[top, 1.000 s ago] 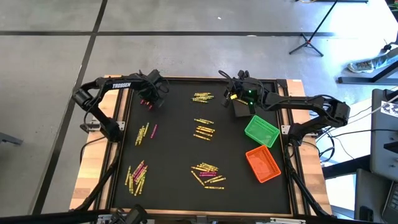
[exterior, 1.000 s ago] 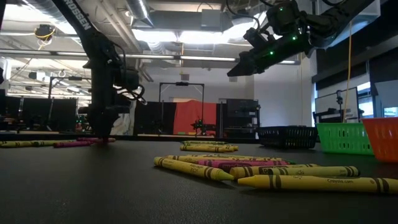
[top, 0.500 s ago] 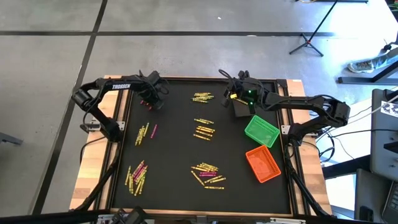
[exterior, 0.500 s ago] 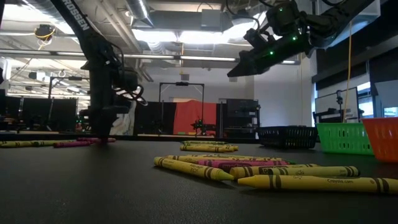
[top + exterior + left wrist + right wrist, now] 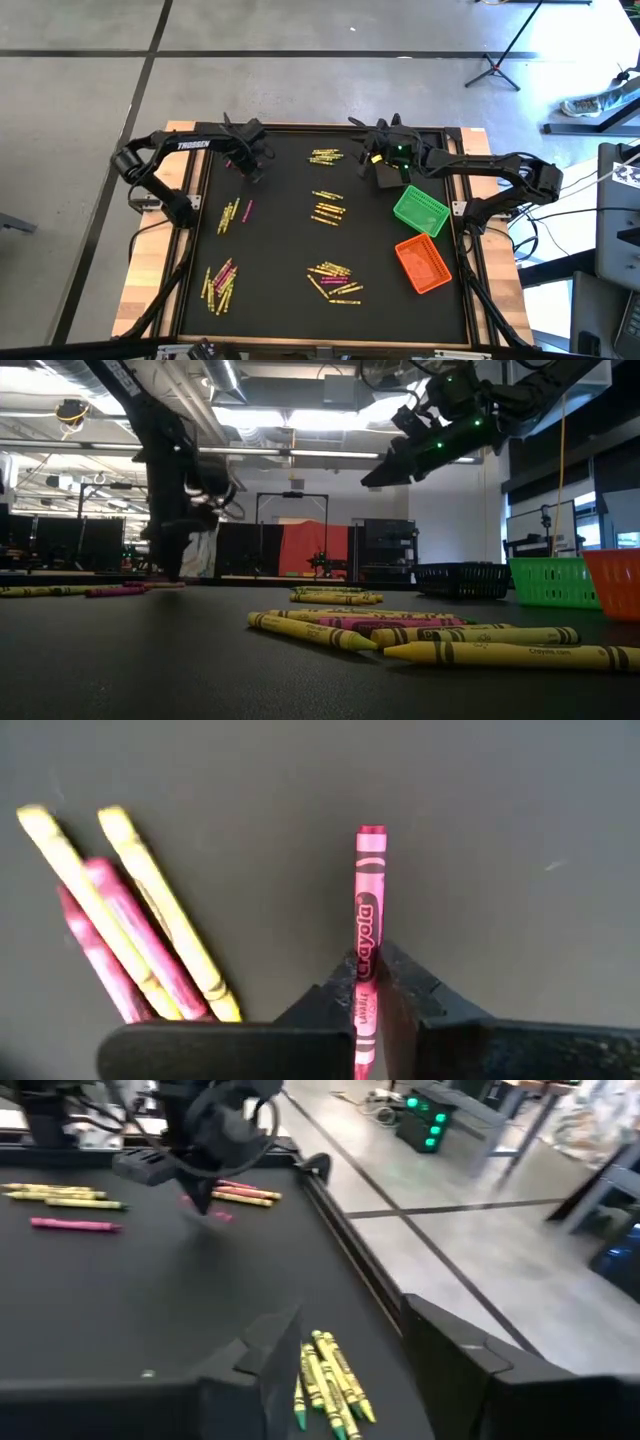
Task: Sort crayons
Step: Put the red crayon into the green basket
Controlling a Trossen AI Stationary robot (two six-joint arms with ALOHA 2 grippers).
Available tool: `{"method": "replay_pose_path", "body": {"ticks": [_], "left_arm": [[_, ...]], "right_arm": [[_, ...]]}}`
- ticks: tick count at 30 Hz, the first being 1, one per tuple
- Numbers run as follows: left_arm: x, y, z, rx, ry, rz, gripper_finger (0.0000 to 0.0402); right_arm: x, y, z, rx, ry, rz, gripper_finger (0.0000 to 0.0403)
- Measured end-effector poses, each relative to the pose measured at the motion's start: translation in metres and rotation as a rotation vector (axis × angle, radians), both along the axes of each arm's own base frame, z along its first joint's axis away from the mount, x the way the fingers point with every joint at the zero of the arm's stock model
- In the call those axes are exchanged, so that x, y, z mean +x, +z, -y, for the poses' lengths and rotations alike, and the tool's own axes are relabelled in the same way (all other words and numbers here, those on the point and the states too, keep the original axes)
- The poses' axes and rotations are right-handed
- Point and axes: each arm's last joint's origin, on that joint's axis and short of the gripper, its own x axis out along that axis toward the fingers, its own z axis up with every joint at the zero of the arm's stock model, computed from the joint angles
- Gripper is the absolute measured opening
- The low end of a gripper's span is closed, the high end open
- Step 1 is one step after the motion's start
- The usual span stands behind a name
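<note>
Your left gripper (image 5: 367,982) is pinching a magenta crayon (image 5: 367,910) at the mat's (image 5: 280,230) eleven o'clock corner. Your right gripper (image 5: 345,1355) is hanging with fingers parted near one o'clock.

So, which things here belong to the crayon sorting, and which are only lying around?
Belonging to the job:
- pink crayon, pinched in the left gripper
- yellow and pink crayons in groups on the mat
- black bin, green bin, orange bin
- right gripper, open above the mat

Only lying around:
- tripod stand on the floor
- red screen in the room behind
</note>
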Motion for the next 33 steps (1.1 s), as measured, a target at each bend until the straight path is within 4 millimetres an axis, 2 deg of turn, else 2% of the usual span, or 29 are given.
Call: {"method": "replay_pose_path", "body": {"ticks": [6,12,19,23,26,33], "left_arm": [[0.02,0.03,0.018,0.137,-0.13,0.181,0.0002],[0.053,0.053,0.035,0.323,-0.333,0.401,0.0001],[0.085,0.067,0.058,0.463,-0.576,0.63,0.0],[0.094,0.071,0.07,0.554,-0.712,0.754,0.0],[0.101,0.071,0.079,0.643,-0.852,0.783,0.0002],[0.118,0.07,0.086,0.746,-0.878,0.875,0.0007]], "right_arm": [[0.002,-0.009,-0.004,0.033,0.142,-0.054,0.0225],[0.007,-0.002,-0.004,0.005,0.229,0.045,0.0232],[0.009,-0.003,-0.006,0.02,0.312,0.067,0.0216],[0.012,0.0,-0.007,0.006,0.366,0.118,0.0209],[0.018,-0.001,-0.012,-0.008,0.425,0.149,0.0204],[0.032,-0.003,-0.025,-0.084,0.488,0.226,0.0197]]}}
